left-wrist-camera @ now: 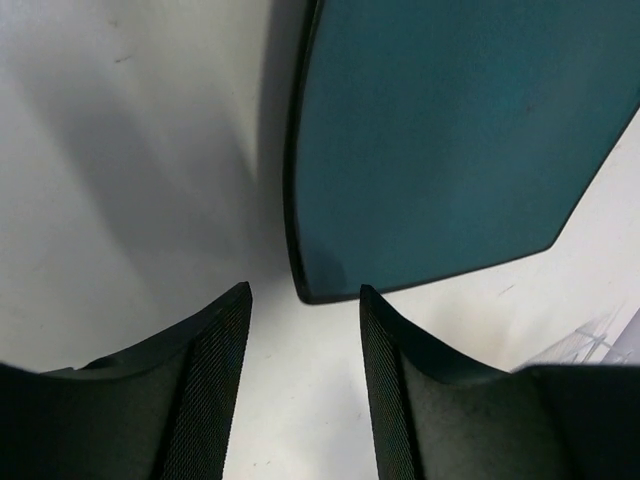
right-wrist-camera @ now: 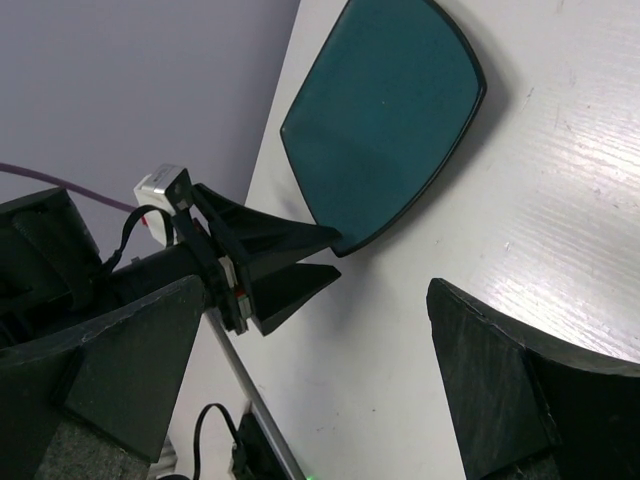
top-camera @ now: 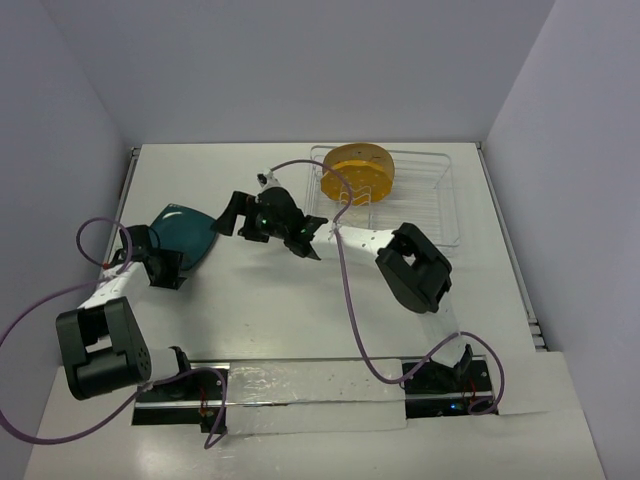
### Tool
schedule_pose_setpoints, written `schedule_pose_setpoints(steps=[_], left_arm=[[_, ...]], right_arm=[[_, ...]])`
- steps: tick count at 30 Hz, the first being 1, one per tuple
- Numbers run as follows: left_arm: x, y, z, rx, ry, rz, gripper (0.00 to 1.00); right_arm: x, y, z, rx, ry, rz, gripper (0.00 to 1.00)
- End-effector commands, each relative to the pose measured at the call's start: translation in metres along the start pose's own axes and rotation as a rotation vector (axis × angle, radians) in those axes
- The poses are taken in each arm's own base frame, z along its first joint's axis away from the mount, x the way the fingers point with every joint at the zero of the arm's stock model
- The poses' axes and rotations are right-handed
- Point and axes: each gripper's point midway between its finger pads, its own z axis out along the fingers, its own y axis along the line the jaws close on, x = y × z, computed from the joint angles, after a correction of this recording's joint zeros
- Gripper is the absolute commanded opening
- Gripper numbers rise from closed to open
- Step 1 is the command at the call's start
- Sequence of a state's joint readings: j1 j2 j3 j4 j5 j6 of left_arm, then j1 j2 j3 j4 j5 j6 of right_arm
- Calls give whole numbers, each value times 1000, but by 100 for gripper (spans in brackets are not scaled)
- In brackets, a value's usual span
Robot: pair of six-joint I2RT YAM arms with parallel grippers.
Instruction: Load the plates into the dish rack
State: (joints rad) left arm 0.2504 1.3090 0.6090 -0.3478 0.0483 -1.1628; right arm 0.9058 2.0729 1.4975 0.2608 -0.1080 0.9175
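The dark teal plate (top-camera: 186, 232) lies flat on the white table (top-camera: 270, 310), on the left side and well apart from the dish rack (top-camera: 425, 200); its outline looks more like a rounded square than a circle.

The left gripper (left-wrist-camera: 303, 310) is low over the table, just at the near corner of this plate; its jaws stand partly open, and in the left wrist view the plate's corner sits right at the mouth of the gap, with one fingertip on each side of it; the fingers are not closed on the plate, so the gripper has hold of nothing. In the right wrist view one finger appears to reach slightly over the plate's rim and the other is lower, beside the rim; I cannot tell if either one touches the plate.

The right gripper (top-camera: 268, 226) hangs above the table to the right of the teal plate, between it and the rack, and apart from both; its jaws are spread wide and it holds nothing.

The dish rack, made of silver wire, stands at the far right of the table. The yellow-orange plate (top-camera: 358, 172), with a dotted pattern, stands on its edge in the left end of the rack among the wire dividers; its face is turned toward the near side.
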Motion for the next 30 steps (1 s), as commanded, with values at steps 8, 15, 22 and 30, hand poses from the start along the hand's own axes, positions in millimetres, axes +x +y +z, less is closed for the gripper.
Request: schedule_pose_setpoints(steps=[8,15,22,30], left_arm=[[-7,-30,18,103,-7,-46,30],[5,-23,13,137,25,-97,0],[-4,-35,-7,199,-26,-93,0],[-8,-40,-10,206,-41,-73,0]], right_arm=[[14,-5,9,-60,-8,31,100],[26,-16,16,-60,13,55,100],[40,-15,36,-98,65,109,100],[31,-34,63,-4,3,151,100]])
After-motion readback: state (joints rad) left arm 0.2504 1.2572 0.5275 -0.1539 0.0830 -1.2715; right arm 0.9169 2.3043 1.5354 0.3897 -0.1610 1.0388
